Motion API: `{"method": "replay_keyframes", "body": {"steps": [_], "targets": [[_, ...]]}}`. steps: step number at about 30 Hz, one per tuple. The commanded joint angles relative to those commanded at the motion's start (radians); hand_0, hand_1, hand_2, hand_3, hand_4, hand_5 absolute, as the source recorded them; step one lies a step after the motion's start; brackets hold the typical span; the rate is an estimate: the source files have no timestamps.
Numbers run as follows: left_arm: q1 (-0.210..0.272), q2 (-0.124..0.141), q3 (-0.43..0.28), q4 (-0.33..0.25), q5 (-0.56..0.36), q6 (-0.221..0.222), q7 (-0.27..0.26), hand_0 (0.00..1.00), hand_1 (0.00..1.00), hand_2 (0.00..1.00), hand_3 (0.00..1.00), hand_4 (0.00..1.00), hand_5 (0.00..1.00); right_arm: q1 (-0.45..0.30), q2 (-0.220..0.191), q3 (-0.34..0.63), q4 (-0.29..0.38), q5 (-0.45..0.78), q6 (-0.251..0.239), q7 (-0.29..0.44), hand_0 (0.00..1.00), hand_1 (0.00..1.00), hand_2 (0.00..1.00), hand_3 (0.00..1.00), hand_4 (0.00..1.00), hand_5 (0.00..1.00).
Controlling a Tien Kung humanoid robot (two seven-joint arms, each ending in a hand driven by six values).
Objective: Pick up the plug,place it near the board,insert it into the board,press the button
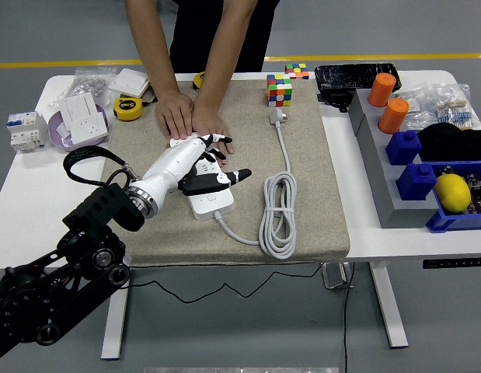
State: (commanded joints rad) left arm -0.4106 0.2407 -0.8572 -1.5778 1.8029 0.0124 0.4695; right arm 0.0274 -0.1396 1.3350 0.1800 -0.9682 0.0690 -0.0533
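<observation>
A white power strip (210, 200) lies on the beige mat (318, 194), its far end pinned under a person's two hands (195, 120). The strip's white cable runs into a coil (278, 215) and ends in a white plug (277, 116) lying on the mat near a colour cube. My left hand (211, 161), white with black fingertips, lies stretched over the strip's middle, open and holding nothing. Its fingers (217, 142) point toward the person's hand, and the thumb (224, 179) sticks out to the right above the strip.
A colour cube (279, 90) stands behind the plug. Tape measures, wall sockets and a breaker sit at the back left. On the right are a grey rack (380, 167), orange cylinders (388, 102), blue blocks and a lemon (452, 192).
</observation>
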Motion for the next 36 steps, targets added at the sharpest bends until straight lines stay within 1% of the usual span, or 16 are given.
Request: {"method": "replay_keyframes", "body": {"steps": [2,3,5,7,8,9,11,14,15,19,28,32,33,36], "targets": [[-0.005,0.001,-0.003,0.018,-0.015,-0.075,0.045,0.18,0.1,0.177,0.767,0.442,0.205,0.001,0.0,0.001,0.0,-0.002,-0.001,-0.002,0.843,0.741,0.723,0.756,0.998,0.75],[-0.007,0.003,-0.002,0.026,-0.014,-0.119,0.065,0.137,0.068,0.153,0.811,0.411,0.122,0.001,0.0,0.0,0.0,-0.001,-0.001,-0.002,0.842,0.74,0.724,0.756,0.998,0.748],[-0.01,0.003,0.002,0.042,-0.014,-0.184,0.088,0.137,0.068,0.153,0.811,0.411,0.122,0.002,-0.001,-0.002,0.0,0.001,-0.001,-0.001,0.842,0.74,0.724,0.756,0.998,0.748],[-0.011,0.001,0.006,0.061,-0.008,-0.238,0.103,0.137,0.068,0.153,0.811,0.411,0.122,0.003,-0.001,-0.001,0.0,0.001,-0.001,-0.001,0.842,0.74,0.724,0.756,0.998,0.748],[-0.012,0.0,0.008,0.07,-0.006,-0.255,0.103,0.137,0.068,0.153,0.811,0.411,0.122,0.003,-0.001,-0.003,0.0,0.002,-0.001,-0.001,0.842,0.74,0.724,0.756,0.998,0.748],[-0.014,-0.002,0.011,0.078,-0.003,-0.267,0.104,0.133,0.062,0.152,0.82,0.413,0.084,0.002,0.0,-0.004,0.0,0.003,-0.001,-0.001,0.842,0.74,0.724,0.756,0.998,0.748],[-0.017,-0.004,0.018,0.094,0.024,-0.277,0.104,0.133,0.062,0.152,0.82,0.413,0.084,0.001,0.0,-0.004,0.0,0.001,-0.001,-0.002,0.842,0.74,0.724,0.756,0.998,0.748],[-0.019,-0.007,0.02,0.113,0.053,-0.276,0.105,0.133,0.062,0.152,0.82,0.413,0.084,0.001,0.001,-0.005,0.0,0.001,0.0,-0.001,0.842,0.74,0.724,0.756,0.998,0.748],[-0.019,-0.008,0.02,0.117,0.059,-0.273,0.104,0.133,0.063,0.152,0.898,0.425,0.06,0.001,0.001,-0.006,0.0,0.002,0.0,-0.001,0.842,0.74,0.723,0.754,0.998,0.745],[-0.022,-0.008,0.016,0.121,0.073,-0.262,0.099,0.133,0.063,0.152,0.898,0.425,0.06,0.001,0.0,-0.005,0.0,0.002,0.0,-0.001,0.842,0.74,0.723,0.754,0.998,0.745],[-0.026,-0.011,0.021,0.124,0.085,-0.261,0.095,0.13,0.063,0.151,0.907,0.423,0.044,0.003,0.0,-0.003,0.0,0.002,-0.001,-0.001,0.843,0.74,0.724,0.752,0.998,0.742],[-0.028,-0.01,0.022,0.126,0.091,-0.272,0.097,0.13,0.063,0.151,0.907,0.423,0.044,0.005,0.001,-0.002,0.0,0.002,-0.001,-0.001,0.843,0.74,0.724,0.752,0.998,0.742],[-0.028,-0.01,0.024,0.127,0.09,-0.276,0.097,0.13,0.061,0.151,0.881,0.421,0.043,0.005,0.001,-0.003,0.0,0.003,-0.001,0.0,0.843,0.74,0.724,0.751,0.998,0.74],[-0.028,-0.007,0.031,0.128,0.085,-0.283,0.097,0.13,0.061,0.151,0.881,0.421,0.043,0.004,0.001,-0.002,0.0,0.004,-0.001,0.0,0.843,0.74,0.724,0.751,0.998,0.74]]}}
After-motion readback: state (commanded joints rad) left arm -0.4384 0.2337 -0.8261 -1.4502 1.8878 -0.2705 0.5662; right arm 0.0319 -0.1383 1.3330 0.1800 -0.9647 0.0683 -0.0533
